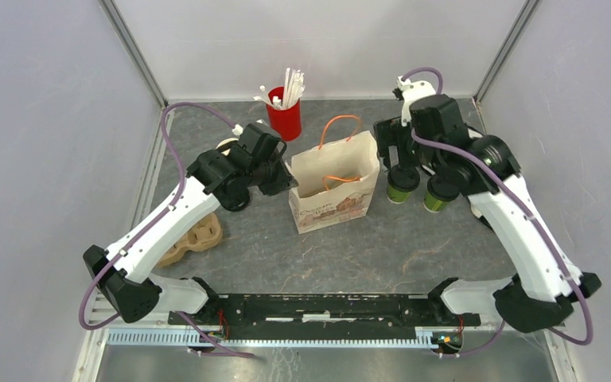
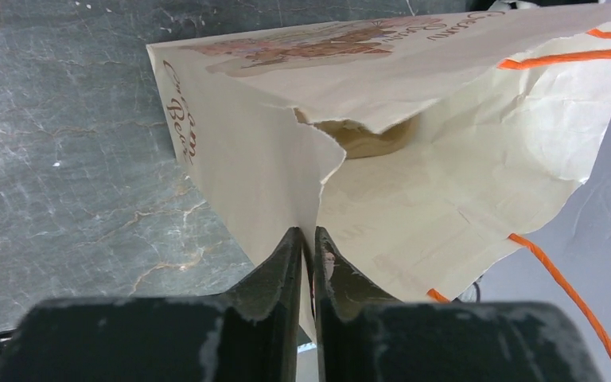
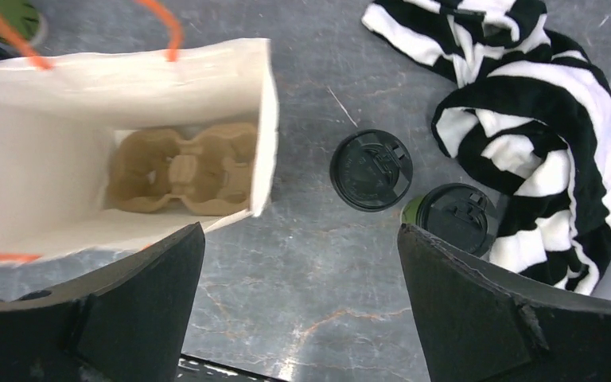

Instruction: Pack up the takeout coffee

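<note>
Two green cups with black lids (image 1: 402, 189) (image 1: 439, 195) stand on the table right of the cream paper bag (image 1: 334, 191) with orange handles. They also show in the right wrist view (image 3: 371, 169) (image 3: 455, 217). My right gripper (image 3: 301, 231) is open and empty, hovering above the table between the bag (image 3: 64, 87) and the cups. My left gripper (image 2: 309, 239) is shut on the bag's torn left edge (image 2: 254, 167) and holds the bag open. A brown cup carrier (image 3: 183, 169) lies at the bottom of the bag.
A red cup of white sticks (image 1: 284, 119) stands behind the bag. Another brown carrier (image 1: 199, 237) lies by the left arm. A black-and-white striped cloth (image 3: 541, 103) lies right of the lidded cups. Walls enclose the table.
</note>
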Available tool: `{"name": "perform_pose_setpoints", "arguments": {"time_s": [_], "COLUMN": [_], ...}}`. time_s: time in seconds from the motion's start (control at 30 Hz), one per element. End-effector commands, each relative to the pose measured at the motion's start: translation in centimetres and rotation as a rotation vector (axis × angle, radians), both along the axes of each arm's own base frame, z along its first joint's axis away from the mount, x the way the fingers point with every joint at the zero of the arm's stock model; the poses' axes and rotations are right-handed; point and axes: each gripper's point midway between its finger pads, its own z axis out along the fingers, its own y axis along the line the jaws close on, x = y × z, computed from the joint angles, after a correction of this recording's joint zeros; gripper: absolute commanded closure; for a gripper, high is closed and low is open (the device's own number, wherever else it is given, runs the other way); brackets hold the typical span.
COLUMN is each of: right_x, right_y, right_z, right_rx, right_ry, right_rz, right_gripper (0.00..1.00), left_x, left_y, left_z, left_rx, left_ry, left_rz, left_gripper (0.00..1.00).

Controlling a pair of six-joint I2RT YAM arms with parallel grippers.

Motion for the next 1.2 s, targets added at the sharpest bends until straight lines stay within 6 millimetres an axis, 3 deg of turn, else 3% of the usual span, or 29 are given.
{"name": "perform_pose_setpoints", "arguments": {"time_s": [0.0,0.13,0.3,0.37,0.43,0.57,0.6,0.67,0.77,0.83,0.93,1.03,1.1,1.17], "right_x": [3.2,5.3,6.6,7.1,7.4,6.9,6.7,6.1,4.0,2.3,0.8,1.1,1.7,2.2], "right_y": [1.1,2.6,5.0,5.2,5.2,5.3,5.5,5.8,6.8,7.5,7.7,7.3,7.5,7.9], "right_z": [-1.5,-3.3,-5.5,-6.4,-7.4,-8.8,-8.3,-5.7,-2.8,-3.0,-4.8,-5.5,-5.9,-5.3], "right_rx": [-0.018,-0.005,-0.002,-0.010,-0.019,-0.024,-0.020,0.002,0.115,0.196,0.263,0.260,0.249,0.235], "right_ry": [0.029,0.055,0.086,0.096,0.105,0.142,0.148,0.132,0.146,0.196,0.268,0.256,0.242,0.244], "right_rz": [0.048,0.107,0.215,0.215,0.215,0.223,0.231,0.239,0.267,0.274,0.242,0.204,0.212,0.232], "right_gripper": [0.02,0.04,0.18,0.24,0.35,0.67,0.74,0.85,0.95,1.00,1.00,0.98,0.74,0.64], "left_x": [0.6,1.3,2.2,2.6,3.0,3.8,3.9,3.9,3.2,2.3,1.7,2.3,2.9,3.3], "left_y": [0.0,0.9,1.8,2.2,2.1,1.1,1.1,1.4,1.8,2.1,2.0,2.9,3.9,5.8], "left_z": [1.1,0.5,1.6,1.3,0.6,0.1,0.4,1.9,4.9,5.6,5.4,3.3,1.1,-0.1], "left_rx": [0.037,0.107,0.178,0.230,0.259,0.284,0.290,0.297,0.278,0.261,0.222,0.261,0.304,0.359], "left_ry": [-0.033,-0.031,-0.065,-0.067,-0.062,-0.048,-0.052,-0.069,-0.094,-0.081,-0.066,-0.059,-0.024,0.027], "left_rz": [-0.049,-0.039,-0.058,-0.079,-0.100,-0.153,-0.156,-0.161,-0.170,-0.165,-0.151,-0.121,-0.122,-0.105], "left_gripper": [0.81,0.59,0.46,0.46,0.50,0.77,0.85,0.94,0.97,0.98,0.97,0.91,0.71,0.63]}}
